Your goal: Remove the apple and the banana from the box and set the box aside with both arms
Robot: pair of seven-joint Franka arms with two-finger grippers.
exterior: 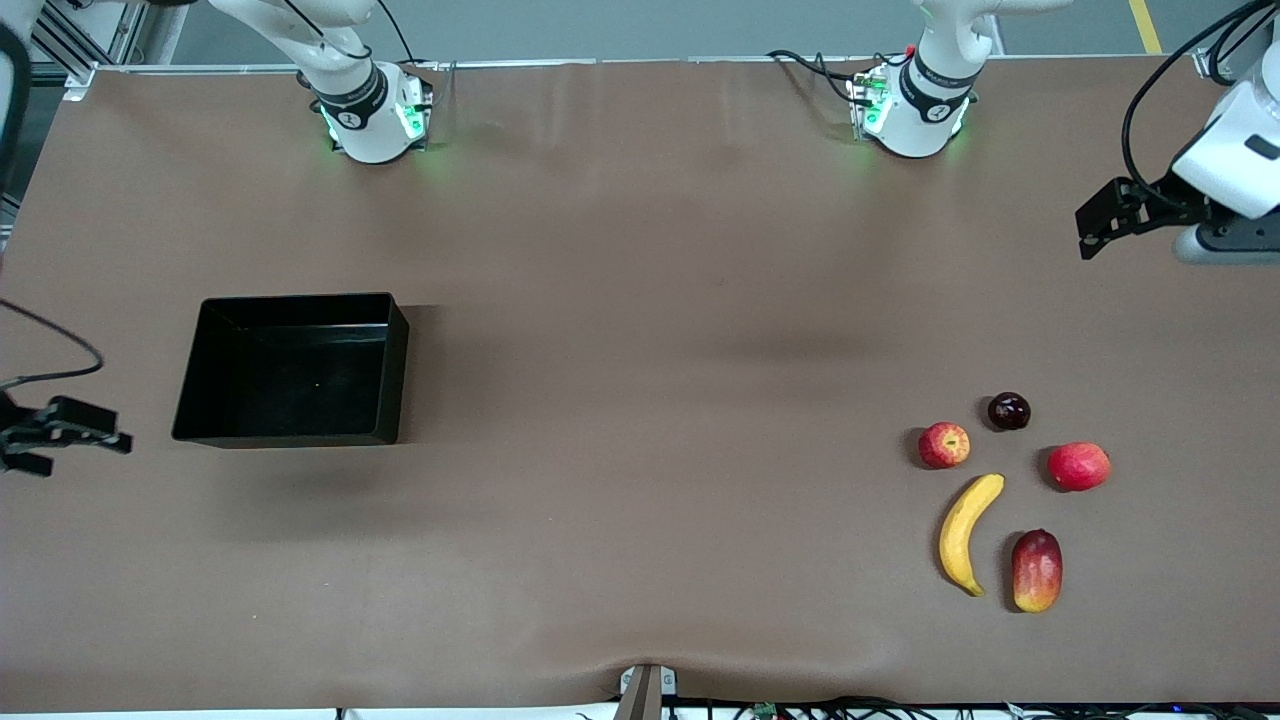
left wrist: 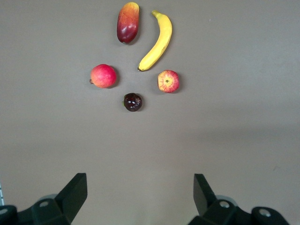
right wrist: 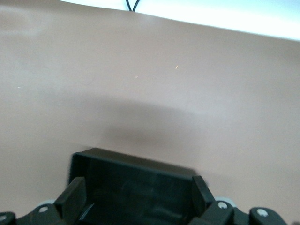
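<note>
The black tray (exterior: 292, 370) is sitting empty on the brown table (exterior: 640, 300) toward the right arm's end. The right gripper (exterior: 75, 425) is hovering just beside it with its fingers spread apart, holding nothing. At the left arm's end, the banana (exterior: 966, 532) is lying between the streaked apple (exterior: 944, 445) and the mango (exterior: 1036, 571), with a plain red fruit (exterior: 1079, 466) and a dark plum (exterior: 1009, 411) close by. The left gripper (exterior: 1105, 222) is hanging above bare table, jaws wide apart and empty, well apart from the fruits.
</note>
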